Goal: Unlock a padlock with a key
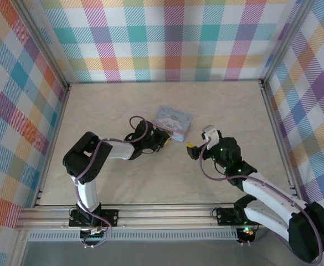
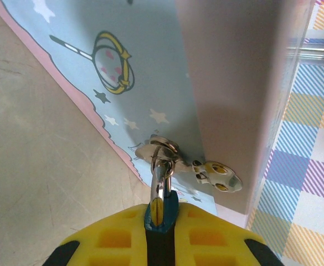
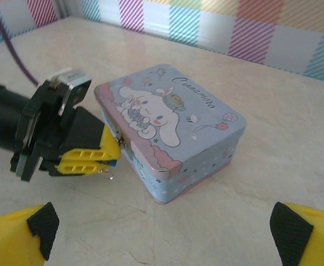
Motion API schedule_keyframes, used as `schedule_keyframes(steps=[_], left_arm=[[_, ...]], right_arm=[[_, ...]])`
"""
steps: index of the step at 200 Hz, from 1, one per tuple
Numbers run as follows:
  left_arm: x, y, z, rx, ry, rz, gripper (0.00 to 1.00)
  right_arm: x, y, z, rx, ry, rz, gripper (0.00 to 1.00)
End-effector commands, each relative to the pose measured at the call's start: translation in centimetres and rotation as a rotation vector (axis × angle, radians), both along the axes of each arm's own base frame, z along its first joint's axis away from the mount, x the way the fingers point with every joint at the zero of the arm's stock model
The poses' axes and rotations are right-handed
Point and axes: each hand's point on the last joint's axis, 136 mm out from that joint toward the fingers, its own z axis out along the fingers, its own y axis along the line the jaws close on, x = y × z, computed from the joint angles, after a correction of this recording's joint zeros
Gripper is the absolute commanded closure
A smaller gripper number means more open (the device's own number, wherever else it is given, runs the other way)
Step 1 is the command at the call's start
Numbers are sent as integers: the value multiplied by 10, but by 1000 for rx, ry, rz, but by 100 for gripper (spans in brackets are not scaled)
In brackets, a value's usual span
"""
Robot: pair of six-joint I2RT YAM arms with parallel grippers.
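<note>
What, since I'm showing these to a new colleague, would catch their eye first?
The pale blue cartoon-printed box sits in the middle of the beige table, bright against the pastel plaid walls. The left gripper is shut on the tiny blue padlock hooked at the box's clasp, while the right gripper hovers open near the box's right corner.

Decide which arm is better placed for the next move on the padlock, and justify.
Right, probably. The left gripper has its jaws shut on the padlock at the box; the right gripper, jaws open and empty, faces them nearby.
</note>
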Motion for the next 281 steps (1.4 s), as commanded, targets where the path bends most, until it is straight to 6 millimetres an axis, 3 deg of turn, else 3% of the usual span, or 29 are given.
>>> schedule_keyframes(steps=[1,44,93,127,176,256,281], left_arm=[[2,-12,27,-52,-31,-5,100],[2,-12,28,-56,-30,-3,100],[0,-14,29,-59,-31,-7,100],[-1,-14,29,-57,-29,-7,100],[-1,-15,31,-61,-29,-7,100],[-1,-15,31,-62,-30,-7,100],[-2,-14,31,-62,-28,-5,100]], right_arm=[[-3,22,8,-158,-129,166,0],[5,42,-23,-551,-300,280,0],[25,61,-53,-737,-360,319,2],[32,83,-63,-717,-362,353,6],[38,96,-80,-689,-327,380,13],[39,97,-87,-680,-300,373,48],[42,99,-86,-672,-300,365,55]])
